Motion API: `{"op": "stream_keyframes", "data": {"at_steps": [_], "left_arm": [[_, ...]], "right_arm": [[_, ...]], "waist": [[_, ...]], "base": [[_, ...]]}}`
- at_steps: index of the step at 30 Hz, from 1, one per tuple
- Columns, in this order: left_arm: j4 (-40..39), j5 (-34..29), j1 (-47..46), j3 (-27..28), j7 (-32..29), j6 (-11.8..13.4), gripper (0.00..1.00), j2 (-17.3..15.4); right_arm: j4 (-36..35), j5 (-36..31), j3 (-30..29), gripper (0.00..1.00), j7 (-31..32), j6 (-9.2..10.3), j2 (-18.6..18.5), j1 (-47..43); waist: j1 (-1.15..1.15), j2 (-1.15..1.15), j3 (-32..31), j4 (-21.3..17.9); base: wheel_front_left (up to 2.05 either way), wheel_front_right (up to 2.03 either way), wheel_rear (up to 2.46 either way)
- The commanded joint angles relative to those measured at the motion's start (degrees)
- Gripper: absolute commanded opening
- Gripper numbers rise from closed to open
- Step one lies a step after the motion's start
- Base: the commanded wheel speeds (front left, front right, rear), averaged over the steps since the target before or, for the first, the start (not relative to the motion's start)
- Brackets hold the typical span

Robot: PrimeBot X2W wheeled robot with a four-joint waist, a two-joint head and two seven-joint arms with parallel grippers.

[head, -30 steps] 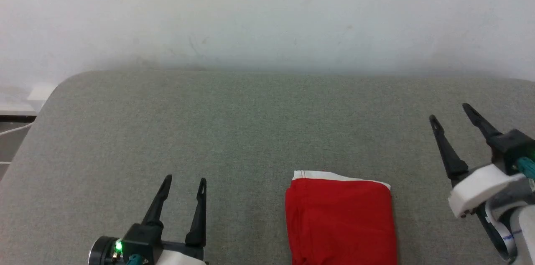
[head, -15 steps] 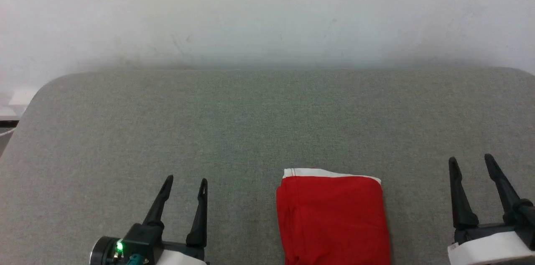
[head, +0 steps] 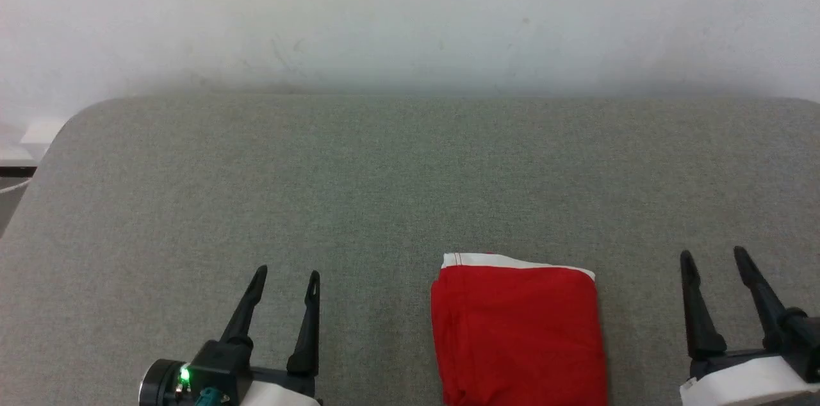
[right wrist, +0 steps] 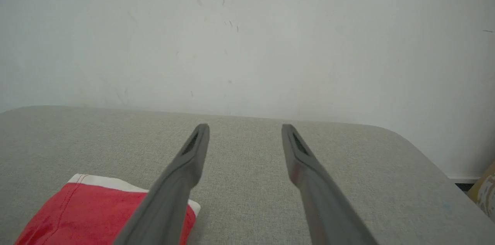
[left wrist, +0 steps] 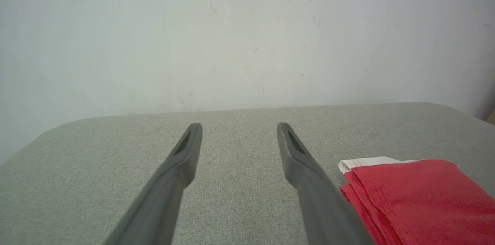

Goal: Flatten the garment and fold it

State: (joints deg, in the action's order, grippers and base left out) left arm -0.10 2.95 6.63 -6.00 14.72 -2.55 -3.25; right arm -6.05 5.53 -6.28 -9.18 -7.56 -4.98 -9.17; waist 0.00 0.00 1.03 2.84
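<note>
Our left pincer point(head: 286, 273) and right pincer point(head: 712, 253) gape empty, flanking the folded red shorts point(head: 517, 329) on the worktop point(head: 320, 188).

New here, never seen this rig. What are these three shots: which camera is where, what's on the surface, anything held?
It is a wheeled robot with two arms, each ending in a two-fingered tool. The wide shot is from the head camera, looking down at a grey fabric-covered surface against a white wall. The left tool sits at lower left and the right tool at lower right, both open and empty. The other two shots come from wrist cameras, each looking out along its own arm's tool. Between the tools lies the garment: red cloth with a white band at its far edge, folded into a compact rectangle. Neither tool touches it. It shows at the right of the left wrist view and at the left of the right wrist view.
</note>
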Motion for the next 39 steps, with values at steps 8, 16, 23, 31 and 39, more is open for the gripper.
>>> {"op": "stream_keyframes", "data": {"at_steps": [8,16,23,31,39], "left_arm": [[-0.1,-0.4,-2.0,-0.3,0.3,-0.4,1.0,0.2],[0.6,-0.5,-4.5,-1.6,0.3,-0.5,1.0,0.3],[1.5,-0.5,-6.4,-2.2,0.3,0.4,1.0,0.3],[2.1,-0.4,-6.6,-2.7,0.3,0.5,1.0,0.3],[2.4,-0.7,-6.1,-4.2,0.3,1.5,1.0,0.4]], "right_arm": [[-2.2,12.8,7.6,1.0,24.1,0.08,-5.2,-1.3],[-0.3,24.2,6.6,1.0,43.1,0.08,-5.9,3.1],[7.6,24.8,5.6,1.0,49.7,0.08,-2.5,7.8],[13.6,19.7,10.5,0.0,46.3,0.08,-3.8,10.5],[12.3,13.0,16.9,0.0,41.8,0.08,-10.7,15.3]], "waist": [[0.0,0.0,4.3,1.7],[0.0,0.0,8.1,3.6],[0.0,0.0,9.6,6.0],[0.0,0.0,9.5,7.1],[0.0,0.0,7.3,1.8]], "base": [[0.0,0.0,0.0],[0.0,0.0,0.0],[0.0,0.0,0.0],[0.0,0.0,0.0],[0.0,0.0,0.0]]}}
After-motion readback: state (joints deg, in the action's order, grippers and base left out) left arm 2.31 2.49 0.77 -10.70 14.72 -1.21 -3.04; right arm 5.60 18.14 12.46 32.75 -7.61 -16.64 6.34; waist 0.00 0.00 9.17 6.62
